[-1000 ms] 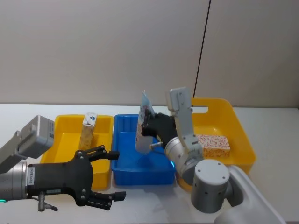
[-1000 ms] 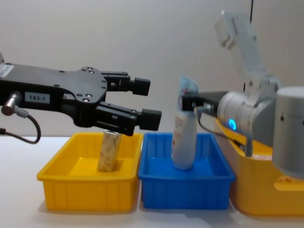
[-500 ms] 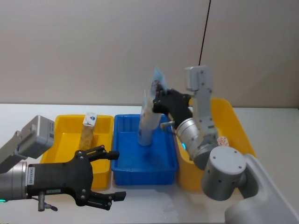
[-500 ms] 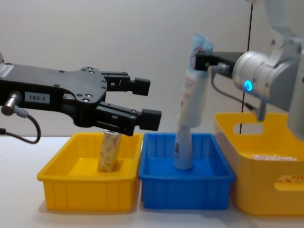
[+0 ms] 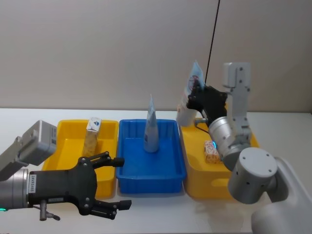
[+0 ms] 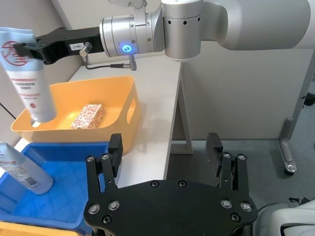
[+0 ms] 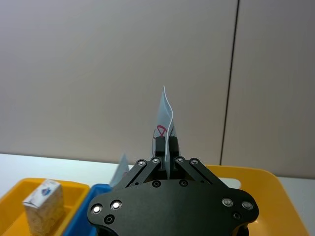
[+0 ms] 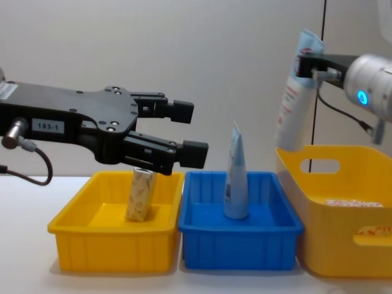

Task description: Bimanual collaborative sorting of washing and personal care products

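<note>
Right gripper [image 8: 306, 64] clamps tube [image 8: 293, 101] — above bin rim [image 8: 306, 150].

Pale blue-white tube [image 8: 235, 174] in blue bin [image 8: 240, 245], red-patterned white carton [image 6: 88, 116] in yellow bin [image 6: 125, 98], beige carton [image 8: 140, 194]

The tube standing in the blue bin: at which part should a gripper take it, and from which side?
Judging by its pose, from above. The tube stands cap down in the blue bin, its flat crimped end up and free. Pinch across that thin seam, as the right gripper holds the other tube.
</note>
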Action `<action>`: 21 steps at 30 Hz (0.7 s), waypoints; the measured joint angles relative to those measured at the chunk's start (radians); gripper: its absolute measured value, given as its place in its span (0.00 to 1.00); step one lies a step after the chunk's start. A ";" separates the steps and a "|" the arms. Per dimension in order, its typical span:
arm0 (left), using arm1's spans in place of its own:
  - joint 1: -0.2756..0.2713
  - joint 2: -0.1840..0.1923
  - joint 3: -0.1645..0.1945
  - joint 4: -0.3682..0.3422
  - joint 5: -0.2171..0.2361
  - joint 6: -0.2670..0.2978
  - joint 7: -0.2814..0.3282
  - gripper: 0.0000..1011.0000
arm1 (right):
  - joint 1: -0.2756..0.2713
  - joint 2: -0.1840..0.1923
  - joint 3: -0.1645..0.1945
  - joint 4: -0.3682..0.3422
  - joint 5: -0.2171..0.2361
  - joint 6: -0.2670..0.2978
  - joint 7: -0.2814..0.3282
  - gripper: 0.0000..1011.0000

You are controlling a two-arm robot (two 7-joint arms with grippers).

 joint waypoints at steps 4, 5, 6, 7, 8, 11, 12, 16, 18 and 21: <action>0.000 0.000 0.000 0.000 0.000 0.000 0.000 0.99 | -0.003 0.007 0.016 0.012 -0.007 0.002 -0.013 0.00; 0.000 0.000 0.000 0.000 0.000 0.000 0.000 0.99 | -0.004 0.010 0.023 0.018 -0.010 0.004 -0.018 0.00; 0.000 0.000 0.000 0.000 0.000 0.000 0.000 0.99 | -0.005 0.011 0.026 0.021 -0.012 0.004 -0.021 0.00; 0.000 0.000 0.000 0.000 0.000 0.000 0.000 0.99 | -0.005 0.012 0.028 0.024 -0.013 0.005 -0.022 0.00; 0.000 0.000 0.000 0.000 0.000 0.000 0.000 0.99 | -0.006 0.014 0.031 0.027 -0.015 0.006 -0.025 0.00; 0.000 0.000 0.000 0.000 0.000 0.000 0.000 0.99 | -0.009 0.020 0.044 0.044 -0.021 0.010 -0.034 0.00; 0.000 0.000 0.000 0.000 0.000 0.000 0.000 0.99 | -0.009 0.021 0.046 0.047 -0.022 0.011 -0.035 0.00; 0.000 0.000 0.000 0.000 0.000 0.000 0.000 0.99 | -0.013 0.026 0.055 0.064 -0.028 0.016 -0.040 0.00; 0.000 0.000 0.000 0.000 0.000 0.000 0.000 0.99 | -0.015 0.028 0.059 0.074 -0.032 0.020 -0.041 0.00; 0.000 0.000 0.000 0.000 0.000 0.000 0.000 0.99 | -0.017 0.030 0.062 0.083 -0.034 0.024 -0.042 0.00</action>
